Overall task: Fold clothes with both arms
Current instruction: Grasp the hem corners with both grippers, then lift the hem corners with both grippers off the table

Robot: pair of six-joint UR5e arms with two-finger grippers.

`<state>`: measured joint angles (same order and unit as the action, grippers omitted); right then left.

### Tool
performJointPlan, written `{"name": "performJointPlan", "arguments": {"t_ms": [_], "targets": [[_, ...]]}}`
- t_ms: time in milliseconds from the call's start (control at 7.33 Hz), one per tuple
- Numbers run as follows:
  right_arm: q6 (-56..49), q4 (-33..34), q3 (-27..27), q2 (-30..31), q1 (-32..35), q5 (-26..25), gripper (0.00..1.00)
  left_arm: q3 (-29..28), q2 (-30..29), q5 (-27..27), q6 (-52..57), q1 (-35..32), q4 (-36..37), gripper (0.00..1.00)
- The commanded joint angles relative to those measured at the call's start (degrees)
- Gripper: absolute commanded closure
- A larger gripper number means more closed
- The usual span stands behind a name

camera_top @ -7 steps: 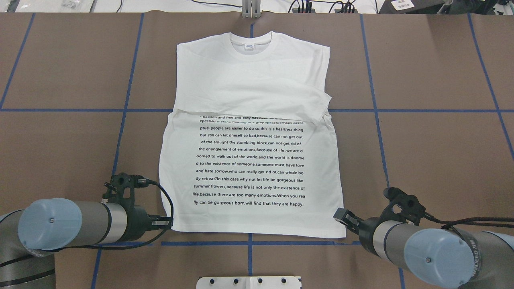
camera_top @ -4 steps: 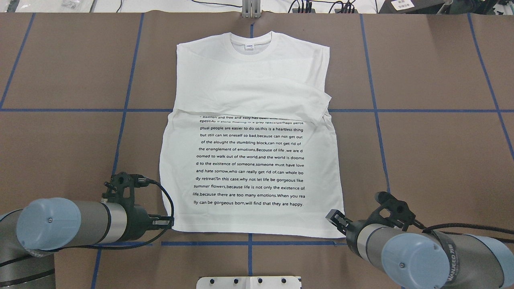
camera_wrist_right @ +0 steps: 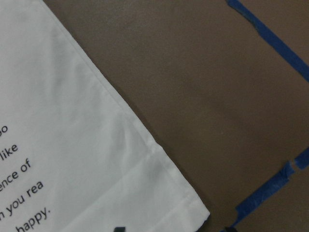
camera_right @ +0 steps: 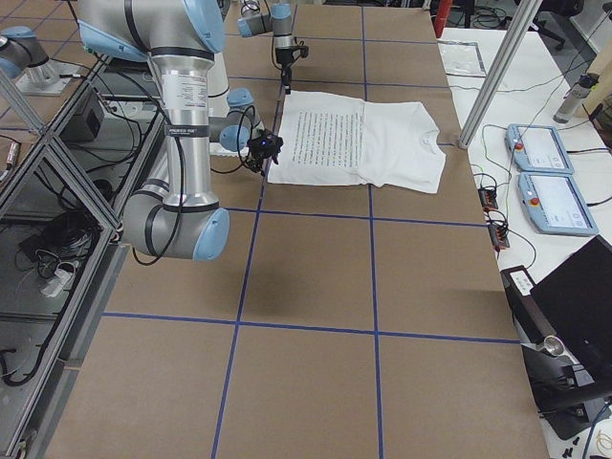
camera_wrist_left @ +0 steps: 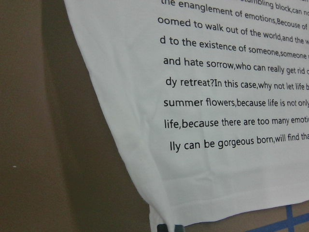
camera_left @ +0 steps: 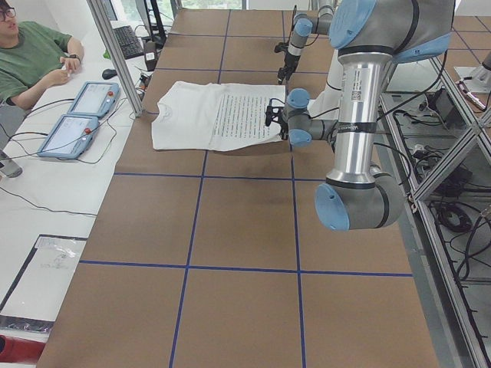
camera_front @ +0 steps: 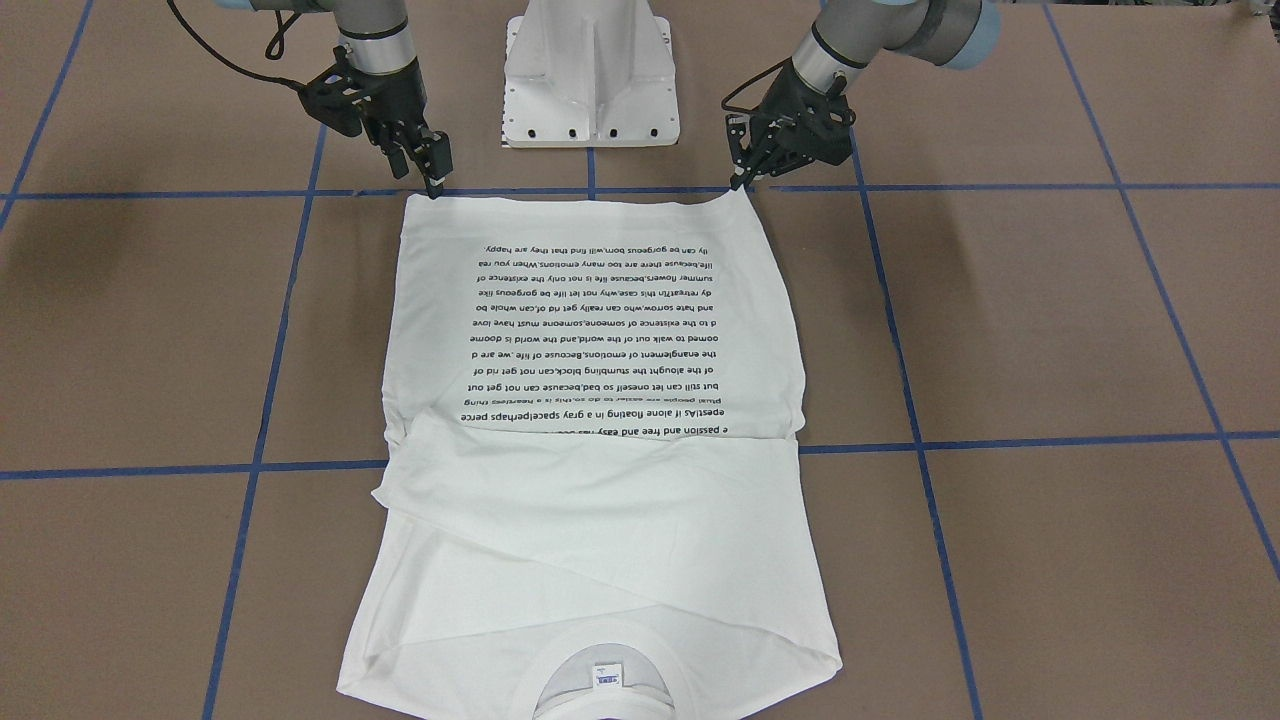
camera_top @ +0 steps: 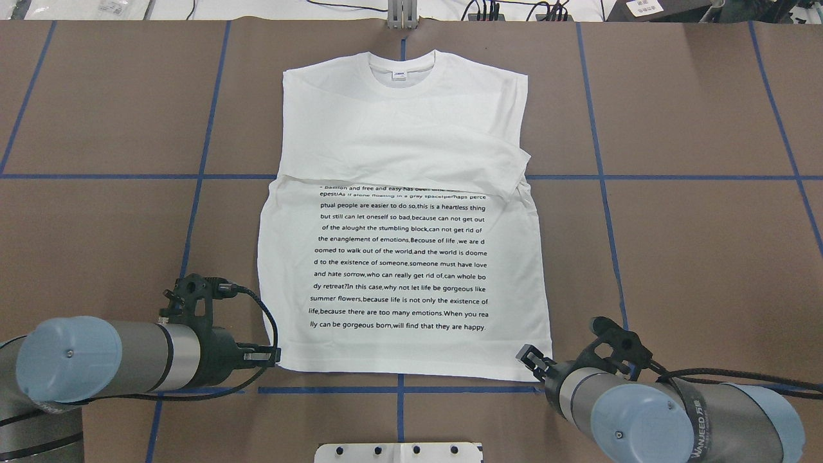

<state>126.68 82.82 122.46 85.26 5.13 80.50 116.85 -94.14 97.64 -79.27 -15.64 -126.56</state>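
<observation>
The white T-shirt (camera_top: pixel 398 270) lies flat on the brown table, collar at the far side and text block toward me, with the sleeves folded across the chest. It also shows in the front-facing view (camera_front: pixel 600 330). My left gripper (camera_top: pixel 275 355) is at the near-left hem corner and is shut on it. That corner is peaked up slightly in the front-facing view, at the left gripper (camera_front: pixel 742 182). My right gripper (camera_top: pixel 528 357) is at the near-right hem corner, open. In the right wrist view one fingertip (camera_wrist_right: pixel 118 228) is over the cloth and the other is off it, over the table.
The white pedestal base (camera_front: pixel 590 70) stands between the arms at the near edge. Blue tape lines (camera_top: pixel 398 390) grid the table. A metal post (camera_top: pixel 402 16) stands beyond the collar. A seated person (camera_left: pixel 31 54) and two tablets (camera_left: pixel 77 115) are off the far side.
My right arm has moved left and brought its gripper onto the near-right hem corner. The left gripper has stayed at its corner, and the shirt's left edge has shifted slightly inward.
</observation>
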Motion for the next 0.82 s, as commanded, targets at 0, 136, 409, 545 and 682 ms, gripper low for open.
{"name": "performJointPlan", "arguments": {"t_ms": [0,136,409,545,682], "targets": [[0.0,-0.4,-2.0,0.0,-0.6,-1.3,0.3,0.1,0.1,-0.1,-0.4,0.0,0.0,1.0],[0.0,-0.4,-2.1,-0.1,-0.6,-1.4,0.34,0.1,0.2,0.0,-0.6,0.0,0.0,1.0],[-0.3,-0.4,-1.9,0.0,-0.6,-1.5,0.59,0.1,0.3,0.0,-0.6,0.0,0.0,1.0],[-0.7,-0.1,-1.9,0.1,-0.7,-1.5,0.61,0.1,0.3,0.0,-0.6,0.0,0.0,1.0],[-0.8,0.1,-1.9,0.1,-1.1,-1.5,0.6,0.2,0.4,-0.1,-0.6,0.0,0.0,1.0]]}}
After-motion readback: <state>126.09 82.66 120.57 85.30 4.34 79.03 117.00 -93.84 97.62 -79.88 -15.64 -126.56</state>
